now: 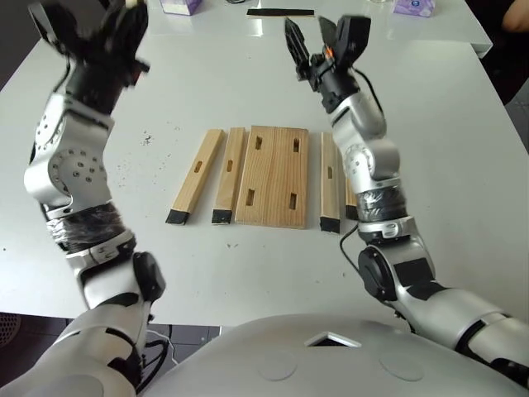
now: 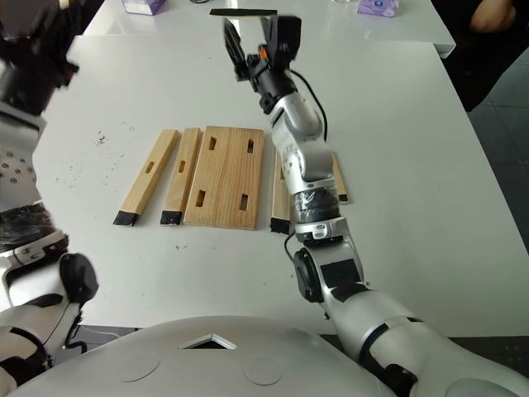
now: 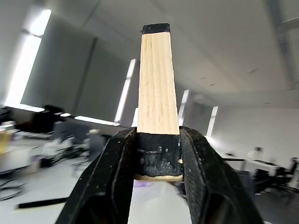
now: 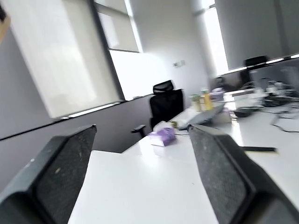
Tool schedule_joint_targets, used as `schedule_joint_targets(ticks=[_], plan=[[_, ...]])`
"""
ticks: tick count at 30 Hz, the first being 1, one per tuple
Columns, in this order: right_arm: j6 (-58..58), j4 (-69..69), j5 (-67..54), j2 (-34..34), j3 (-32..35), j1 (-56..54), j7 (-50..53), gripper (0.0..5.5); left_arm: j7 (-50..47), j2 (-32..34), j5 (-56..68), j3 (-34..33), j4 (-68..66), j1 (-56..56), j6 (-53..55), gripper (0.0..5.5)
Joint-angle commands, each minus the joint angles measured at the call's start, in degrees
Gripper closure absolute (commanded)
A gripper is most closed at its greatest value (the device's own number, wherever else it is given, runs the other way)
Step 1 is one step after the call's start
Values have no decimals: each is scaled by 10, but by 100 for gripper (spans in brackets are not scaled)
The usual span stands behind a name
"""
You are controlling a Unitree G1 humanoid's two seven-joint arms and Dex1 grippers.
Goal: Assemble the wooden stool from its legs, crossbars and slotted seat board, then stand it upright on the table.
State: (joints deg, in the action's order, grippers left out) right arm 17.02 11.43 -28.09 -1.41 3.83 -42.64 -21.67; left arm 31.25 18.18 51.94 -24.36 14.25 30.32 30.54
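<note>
The slotted seat board (image 1: pixel 273 175) lies flat mid-table. Two wooden pieces with black ends (image 1: pixel 198 175) (image 1: pixel 230 174) lie along its left side. Another piece (image 1: pixel 330 180) lies on its right, and a further one (image 1: pixel 350 203) is partly hidden behind my right arm. My left gripper (image 1: pixel 107 33) is raised high over the table's far left, shut on a wooden piece with black ends (image 3: pixel 159 79) that sticks out beyond the fingers (image 3: pixel 107 177). My right gripper (image 1: pixel 310 37) is held up above the far side of the board, open, with nothing between its fingers (image 4: pixel 224 177).
A black strip (image 1: pixel 281 12) and two purple boxes (image 1: pixel 180 7) (image 1: pixel 413 8) sit at the table's far edge. Dark crumbs (image 1: pixel 147 139) dot the white table (image 1: pixel 463 165) left of the parts. Bare table surrounds the row of parts.
</note>
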Motion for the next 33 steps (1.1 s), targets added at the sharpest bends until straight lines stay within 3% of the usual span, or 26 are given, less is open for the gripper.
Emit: schedule_joint_targets(ticks=[1, 10, 14, 31, 33], plan=[[155, -16, -144, 76, 60, -53, -107, 187, 31, -11, 50, 37, 32, -42, 28, 416], [376, -6, -291, 206, 76, -133, -294, 187, 114, 25, 116, 81, 48, -83, 76, 416], [408, -19, -293, 213, 49, -148, -323, 187, 135, 33, 119, 98, 48, -87, 80, 416], [424, -29, -296, 215, 56, -154, -330, 187, 162, 48, 107, 130, 52, -115, 77, 416], [421, -30, -292, 216, 53, -154, -332, 212, 162, 49, 106, 134, 51, -117, 76, 416]])
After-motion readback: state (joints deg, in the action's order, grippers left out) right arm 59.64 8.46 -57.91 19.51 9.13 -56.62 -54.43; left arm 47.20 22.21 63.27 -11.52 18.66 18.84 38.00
